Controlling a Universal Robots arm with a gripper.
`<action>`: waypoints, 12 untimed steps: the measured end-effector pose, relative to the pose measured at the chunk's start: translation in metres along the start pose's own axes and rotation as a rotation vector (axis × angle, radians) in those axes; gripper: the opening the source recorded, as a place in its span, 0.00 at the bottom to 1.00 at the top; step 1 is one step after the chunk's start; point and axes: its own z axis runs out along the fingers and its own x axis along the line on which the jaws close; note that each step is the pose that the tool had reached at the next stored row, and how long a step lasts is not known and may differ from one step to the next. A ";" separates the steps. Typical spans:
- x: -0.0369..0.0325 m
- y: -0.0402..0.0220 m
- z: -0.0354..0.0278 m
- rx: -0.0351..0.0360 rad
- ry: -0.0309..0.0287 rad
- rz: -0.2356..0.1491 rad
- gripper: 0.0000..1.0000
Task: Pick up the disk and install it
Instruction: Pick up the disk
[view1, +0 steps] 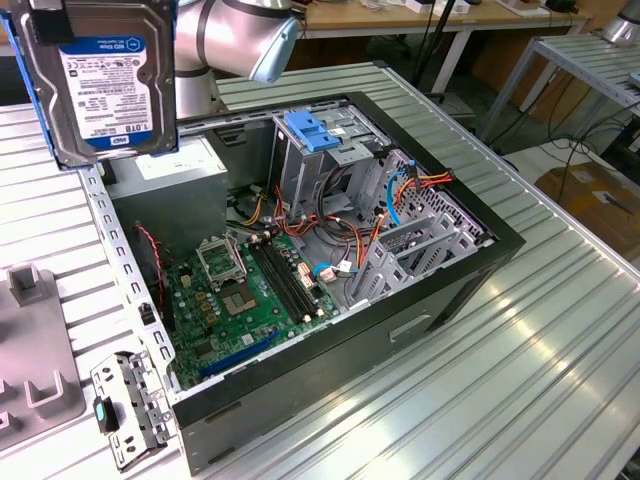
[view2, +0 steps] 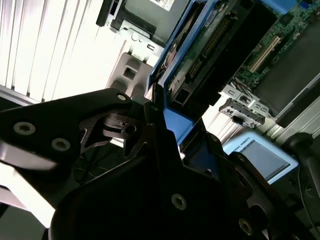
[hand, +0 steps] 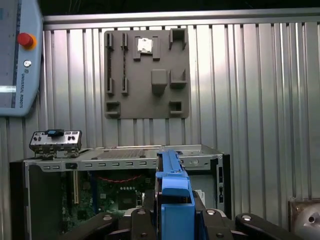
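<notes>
One disk (view1: 100, 85): dark casing, white label, blue carrier frame, clamped in gripper (hand: 175, 220).

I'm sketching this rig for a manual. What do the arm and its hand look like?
The arm is made of rounded silver-grey tube sections, with a pale blue cap on one joint. The hand is matte black, built from flat angular plates and linkages, and dotted with small silver screw heads.

A robotics lab: ribbed aluminium worktable (view1: 560, 330), opened computer case (view1: 330, 400), cable-strewn benches (view1: 380, 20) behind.
</notes>
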 end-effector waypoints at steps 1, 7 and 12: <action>-0.0001 -0.0035 0.0000 -0.0001 0.0000 0.001 0.36; -0.0007 -0.0186 0.0004 -0.0001 0.0000 0.002 0.36; 0.0044 -0.0190 0.0007 0.0001 0.0000 0.002 0.36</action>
